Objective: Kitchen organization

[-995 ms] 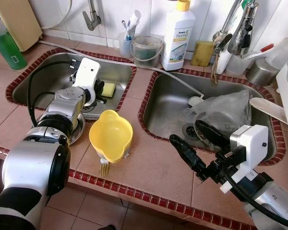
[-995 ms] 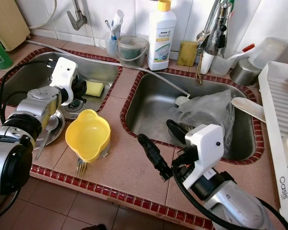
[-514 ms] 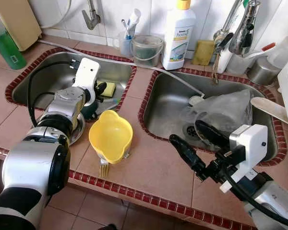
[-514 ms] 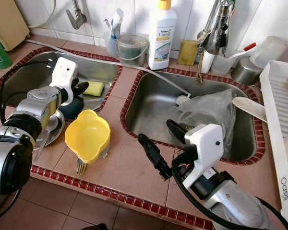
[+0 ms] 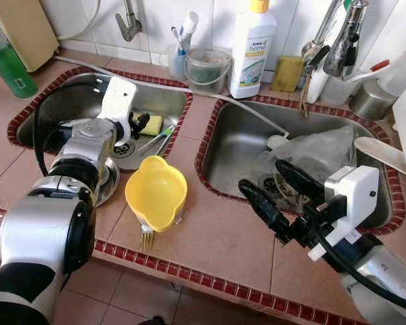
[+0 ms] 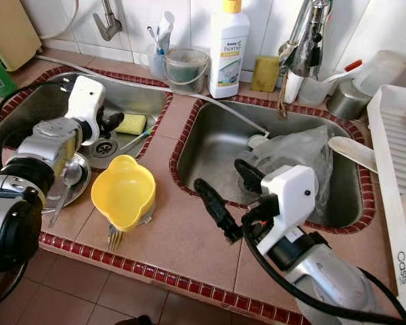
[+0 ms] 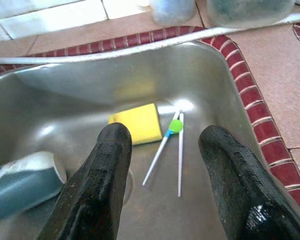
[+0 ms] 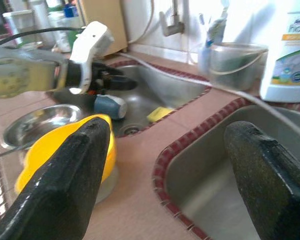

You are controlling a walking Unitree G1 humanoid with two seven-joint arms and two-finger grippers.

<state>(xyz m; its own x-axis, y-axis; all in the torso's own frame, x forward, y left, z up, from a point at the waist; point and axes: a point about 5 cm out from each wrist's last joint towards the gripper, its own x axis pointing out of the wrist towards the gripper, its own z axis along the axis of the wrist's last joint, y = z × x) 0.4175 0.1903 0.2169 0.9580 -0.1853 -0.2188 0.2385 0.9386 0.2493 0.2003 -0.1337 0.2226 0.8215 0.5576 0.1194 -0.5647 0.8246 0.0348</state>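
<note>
My left gripper hangs open over the left sink, with nothing between its fingers. Beneath it lie a yellow sponge, a toothbrush with a thin white stick, and a blue cup on its side. A yellow bowl rests on the counter between the two sinks, over a fork. My right gripper is open above the near-left rim of the right sink, holding nothing. A crumpled plastic bag sits in that sink.
A metal dish lies left of the yellow bowl. Along the back stand a detergent bottle, a plastic tub, a brush cup, a green bottle and taps. A white dish rack is at the right.
My left gripper has hardly moved over the left sink; the blue cup that showed under it now lies apart from it. My right gripper has hardly moved.
</note>
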